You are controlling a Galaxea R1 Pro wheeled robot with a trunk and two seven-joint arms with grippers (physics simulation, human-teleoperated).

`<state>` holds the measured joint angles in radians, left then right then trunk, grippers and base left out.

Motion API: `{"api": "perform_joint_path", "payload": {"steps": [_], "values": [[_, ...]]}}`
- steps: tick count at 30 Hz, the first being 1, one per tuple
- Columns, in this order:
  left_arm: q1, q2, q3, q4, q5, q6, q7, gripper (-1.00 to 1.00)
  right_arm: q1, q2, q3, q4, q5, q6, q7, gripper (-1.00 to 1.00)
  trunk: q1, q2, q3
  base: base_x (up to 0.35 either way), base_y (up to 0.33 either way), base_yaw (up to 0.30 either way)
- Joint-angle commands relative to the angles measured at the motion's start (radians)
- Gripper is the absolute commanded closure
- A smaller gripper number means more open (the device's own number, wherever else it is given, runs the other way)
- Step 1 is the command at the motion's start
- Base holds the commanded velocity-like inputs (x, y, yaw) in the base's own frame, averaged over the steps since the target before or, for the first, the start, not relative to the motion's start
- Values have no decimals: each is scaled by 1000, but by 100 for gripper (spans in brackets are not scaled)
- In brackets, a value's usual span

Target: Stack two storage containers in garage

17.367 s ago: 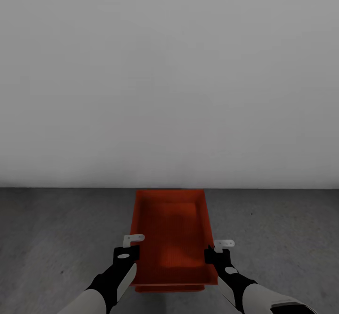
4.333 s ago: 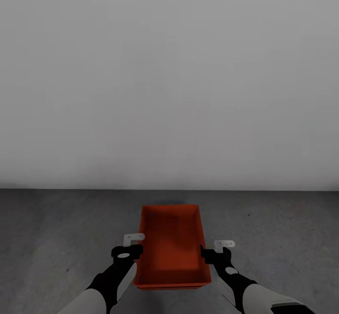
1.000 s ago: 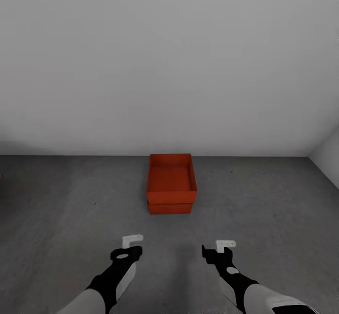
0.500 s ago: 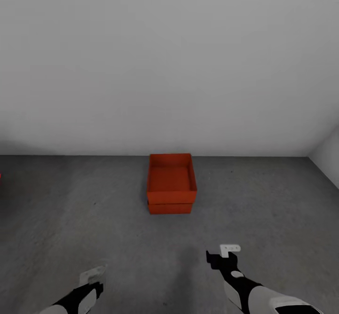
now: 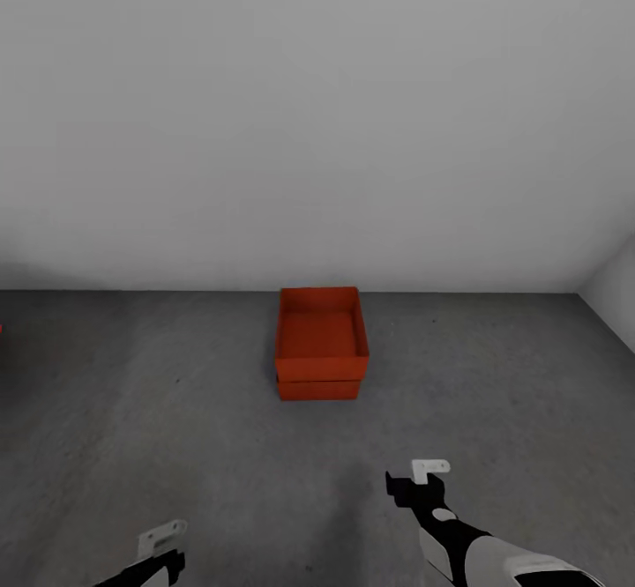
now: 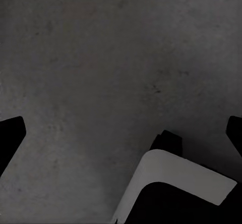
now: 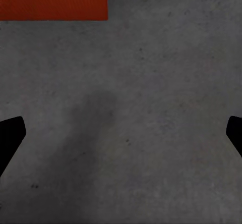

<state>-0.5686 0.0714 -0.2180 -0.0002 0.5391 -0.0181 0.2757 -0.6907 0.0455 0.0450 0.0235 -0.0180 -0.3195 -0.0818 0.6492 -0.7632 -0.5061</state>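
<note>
**Both boxes stacked on the garage floor, arms free**

Though nobody has called it finished, from where I stand the job looks done or all but done. The two storage containers sit one on top of the other on the floor, out in the open concrete and a short way in front of the plain white wall. The upper box rests squarely on the lower box, whose front face shows as a thin red-orange band beneath it. Their edges line up closely, with no lean or overhang that I can make out. I judge that nothing is left except perhaps a check that the stack holds.

Both containers are the same red-orange, rectangular and open-topped, with thin plain walls. The upper one looks empty, its inside darker toward the far wall.

Neither arm has anything to do with them now. The right gripper hangs low and well apart from the stack, its jaws spread wide and empty; its wrist camera shows bare concrete between the finger edges and a corner of red-orange box wall beyond. The left gripper is lower again, at the bottom edge of the head view, likewise spread wide over bare floor and holding nothing.
</note>
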Motion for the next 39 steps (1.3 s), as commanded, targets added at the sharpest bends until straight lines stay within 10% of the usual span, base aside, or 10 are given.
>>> {"api": "perform_joint_path", "payload": {"steps": [1, 5, 10, 23, 39], "values": [[-1, 3, -8, 0, 10, -2, 2, -100, -1, -1, 5, 3, -2, -4, -4, -100, 0, -1, -1, 0, 0, 0], [3, 29, -8, 0, 12, -9, 1, -100, 75, -144, 8, 8, 2, 45, 13, -100, 0, -1, -1, 0, 0, 0], [60, 31, -9, 0, 10, -12, 0, -100, 205, -178, 9, 9, 2, 53, 25, -100, 0, -1, -1, 0, 0, 0], [307, 2, -8, 0, 0, -17, -94, -100, 507, -169, 10, 10, 14, 112, 163, -100, 0, -1, -1, 0, 0, 0], [325, 3, -10, -12, -1, -16, -151, -100, 559, -138, 10, 10, 16, 111, 160, -100, 0, -1, 4, 0, 0, 0]]}}
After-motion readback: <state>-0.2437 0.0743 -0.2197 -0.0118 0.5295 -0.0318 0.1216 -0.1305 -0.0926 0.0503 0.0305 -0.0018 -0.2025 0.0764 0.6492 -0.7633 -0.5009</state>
